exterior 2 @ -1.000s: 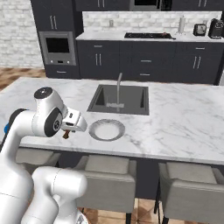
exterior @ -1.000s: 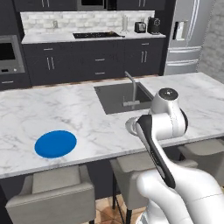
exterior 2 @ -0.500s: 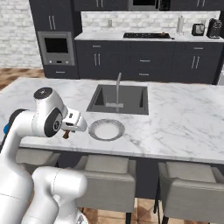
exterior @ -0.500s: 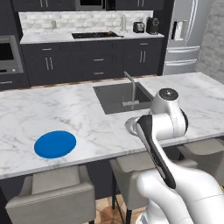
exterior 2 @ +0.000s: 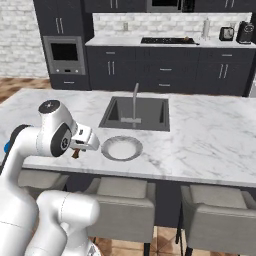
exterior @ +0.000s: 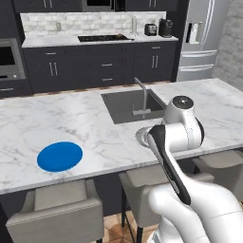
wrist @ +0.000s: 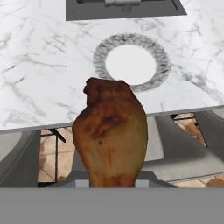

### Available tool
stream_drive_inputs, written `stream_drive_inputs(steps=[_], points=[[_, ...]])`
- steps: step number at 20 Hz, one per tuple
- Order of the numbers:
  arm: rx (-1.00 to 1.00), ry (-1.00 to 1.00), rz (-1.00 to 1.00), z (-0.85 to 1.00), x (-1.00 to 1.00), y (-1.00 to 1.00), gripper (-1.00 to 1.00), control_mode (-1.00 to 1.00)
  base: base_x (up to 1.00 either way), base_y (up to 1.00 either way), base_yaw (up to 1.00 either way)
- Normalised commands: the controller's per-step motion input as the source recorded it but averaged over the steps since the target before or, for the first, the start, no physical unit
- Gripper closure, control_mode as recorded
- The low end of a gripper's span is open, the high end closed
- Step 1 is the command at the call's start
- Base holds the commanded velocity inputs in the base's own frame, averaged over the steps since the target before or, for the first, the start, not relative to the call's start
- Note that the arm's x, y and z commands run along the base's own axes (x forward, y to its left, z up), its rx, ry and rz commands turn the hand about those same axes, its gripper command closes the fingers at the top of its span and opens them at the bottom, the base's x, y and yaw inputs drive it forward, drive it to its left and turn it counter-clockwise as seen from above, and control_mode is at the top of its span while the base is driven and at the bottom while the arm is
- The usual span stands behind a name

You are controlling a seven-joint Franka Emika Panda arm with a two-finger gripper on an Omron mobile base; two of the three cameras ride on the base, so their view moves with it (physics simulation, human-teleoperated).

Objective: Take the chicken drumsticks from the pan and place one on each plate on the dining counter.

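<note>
My gripper [exterior 2: 78, 151] is shut on a golden-brown chicken drumstick [wrist: 111, 140], which covers the fingertips in the hand view. It hangs at the near edge of the dining counter [exterior 2: 210, 135], just left of the pale grey-white plate [exterior 2: 121, 148]. In the hand view that plate [wrist: 131, 64] lies ahead of the drumstick, bare. The bright blue plate [exterior: 59, 156] lies bare on the counter's left part, far from the arm. The drumstick's brown end [exterior 2: 75, 154] pokes out under the hand. The pan is too far off to make out.
A sink with faucet [exterior 2: 134, 111] is set in the counter just behind the grey-white plate. Grey stools [exterior: 54, 209] stand under the near edge. A back worktop with a black cooktop [exterior: 103, 38] and appliances runs along the far wall, with a fridge [exterior: 199, 38] beside it.
</note>
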Motion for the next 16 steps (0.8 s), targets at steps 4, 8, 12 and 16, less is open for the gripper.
stream_drive_inputs(steps=[4,8,12,16], points=[[0.06,0.0,0.0,-0.06,0.36,-0.28,1.0,-1.0,0.05,-0.08,0.0],[0.04,0.0,-0.02,-0.07,0.62,-0.32,1.0,-1.0,0.0,0.0,0.0],[0.03,0.01,-0.06,-0.14,0.64,-0.35,1.0,-1.0,0.0,0.0,0.0],[0.0,0.02,-0.12,-0.29,0.76,-0.08,1.0,-1.0,0.0,0.0,0.0]])
